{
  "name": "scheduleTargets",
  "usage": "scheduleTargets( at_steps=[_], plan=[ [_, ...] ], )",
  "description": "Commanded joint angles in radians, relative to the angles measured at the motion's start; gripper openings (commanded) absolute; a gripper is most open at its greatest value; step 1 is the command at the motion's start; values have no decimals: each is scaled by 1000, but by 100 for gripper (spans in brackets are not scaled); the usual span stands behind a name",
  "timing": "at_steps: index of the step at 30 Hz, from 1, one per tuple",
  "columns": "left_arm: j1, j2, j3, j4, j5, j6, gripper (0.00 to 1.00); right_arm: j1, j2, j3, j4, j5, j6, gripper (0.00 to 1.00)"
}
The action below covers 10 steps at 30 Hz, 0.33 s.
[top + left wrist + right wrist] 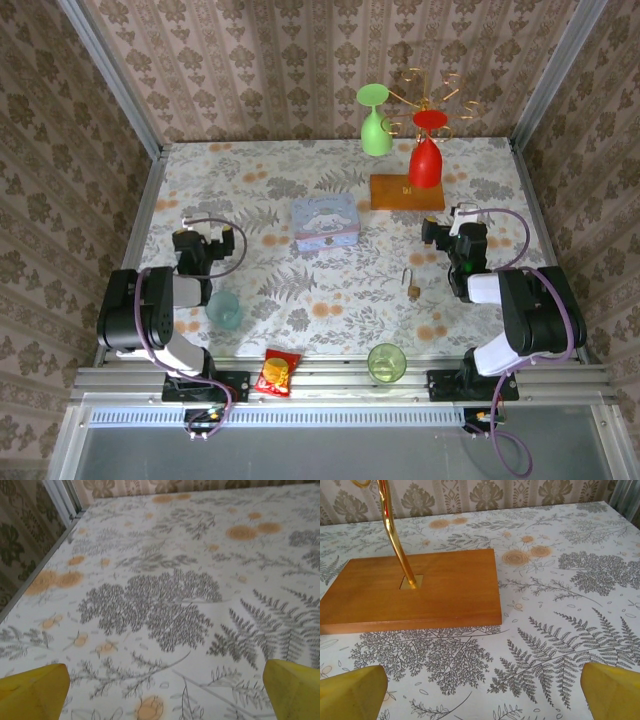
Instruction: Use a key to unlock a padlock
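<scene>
The tiny brass padlock (411, 284) with its thin silvery shackle lies on the floral tablecloth, right of centre. I cannot make out the key; it is hidden or too small to tell. My right gripper (447, 226) hovers behind and to the right of the padlock, well apart from it. Seen from the right wrist, the right gripper (485, 695) is open, its yellow fingertips (350, 692) wide apart over bare cloth. My left gripper (190, 230) is over the table's left side. From the left wrist, the left gripper (165, 695) is open with nothing between its fingertips (32, 690).
A wooden base (415, 590) with a gold stem (395, 535) stands just ahead of the right gripper, bearing a red glass (426, 160) and a green glass (376, 130). A pale blue tin (326, 222) sits mid-table. Near the front are a teal cup (224, 310), a green cup (386, 362) and a snack packet (279, 372).
</scene>
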Motion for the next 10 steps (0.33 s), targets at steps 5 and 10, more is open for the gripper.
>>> scheduleTargets(
  at_steps=[5,10],
  plan=[
    [-4,0,9,26,0,18,100,22,8,28,-37,-30,-47,100],
    [-4,-2,2,39,-25,9,100,11,2,21,-29,-55,-44,100]
  ],
)
